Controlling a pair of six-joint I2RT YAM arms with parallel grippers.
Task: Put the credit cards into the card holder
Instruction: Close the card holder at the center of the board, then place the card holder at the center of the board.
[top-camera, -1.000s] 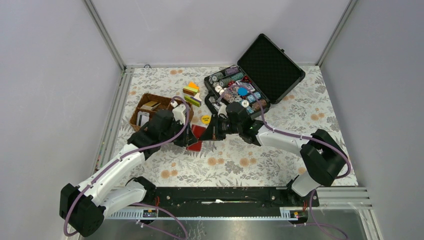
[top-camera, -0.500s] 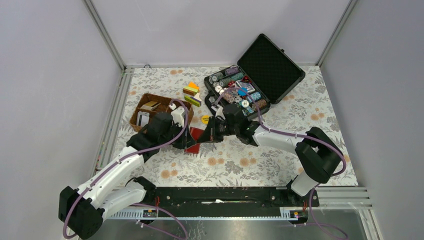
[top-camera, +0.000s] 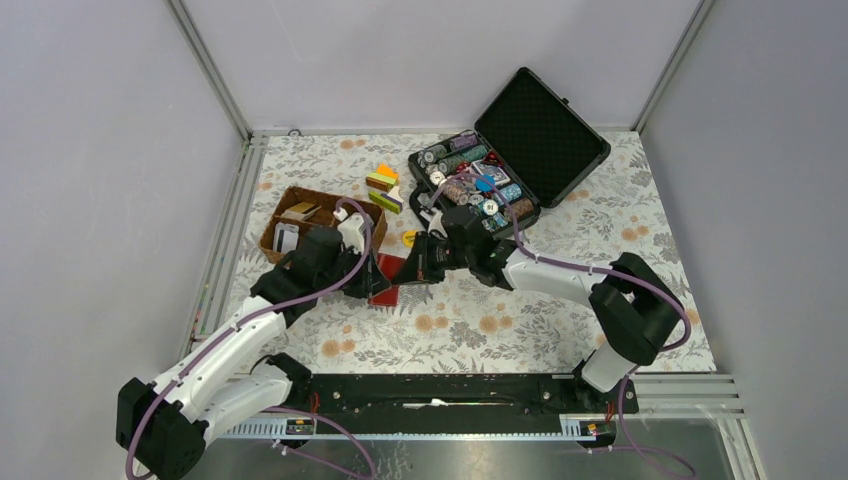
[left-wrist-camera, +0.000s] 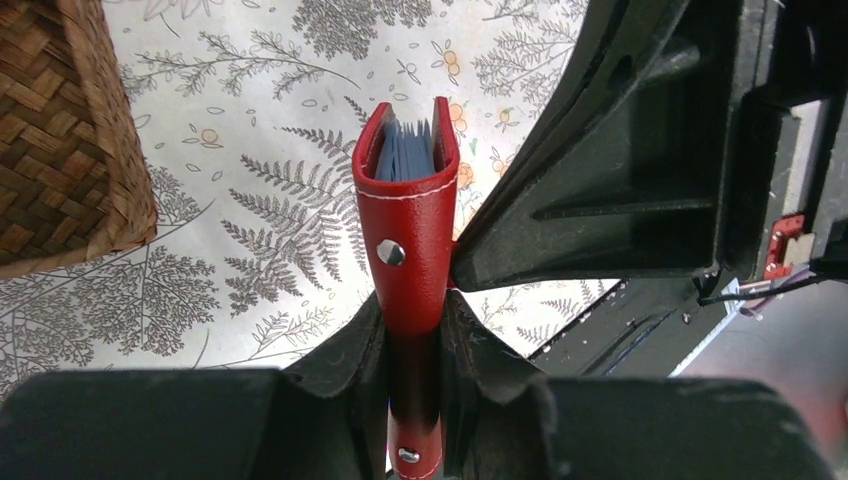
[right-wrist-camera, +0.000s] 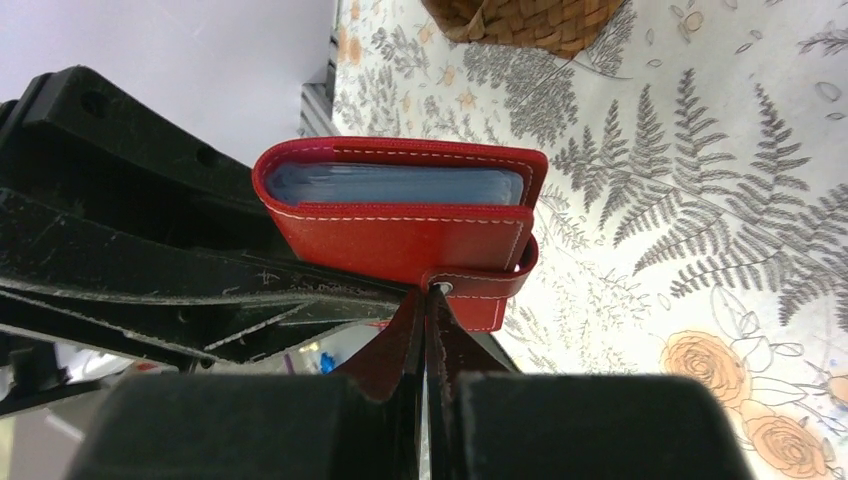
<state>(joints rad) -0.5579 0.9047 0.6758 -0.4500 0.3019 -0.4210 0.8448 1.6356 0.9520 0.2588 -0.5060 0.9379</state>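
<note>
The red card holder (left-wrist-camera: 410, 220) is folded shut, with light blue pockets showing at its open edge. My left gripper (left-wrist-camera: 412, 315) is shut on its folded body and holds it on edge over the floral cloth. My right gripper (right-wrist-camera: 432, 295) is shut, its tips pressed on the snap strap of the card holder (right-wrist-camera: 400, 215). In the top view both grippers, left (top-camera: 375, 272) and right (top-camera: 412, 268), meet at the card holder (top-camera: 388, 282) at mid-table. Credit cards (top-camera: 287, 238) lie in the wicker basket.
The brown wicker basket (top-camera: 300, 222) stands just behind my left arm and shows in the left wrist view (left-wrist-camera: 60, 130). An open black case (top-camera: 510, 150) of poker chips stands at the back right. Coloured blocks (top-camera: 384, 188) and a yellow chip (top-camera: 410, 238) lie behind the card holder.
My right gripper has stayed at the card holder. My left arm has shifted slightly left, still holding the card holder.
</note>
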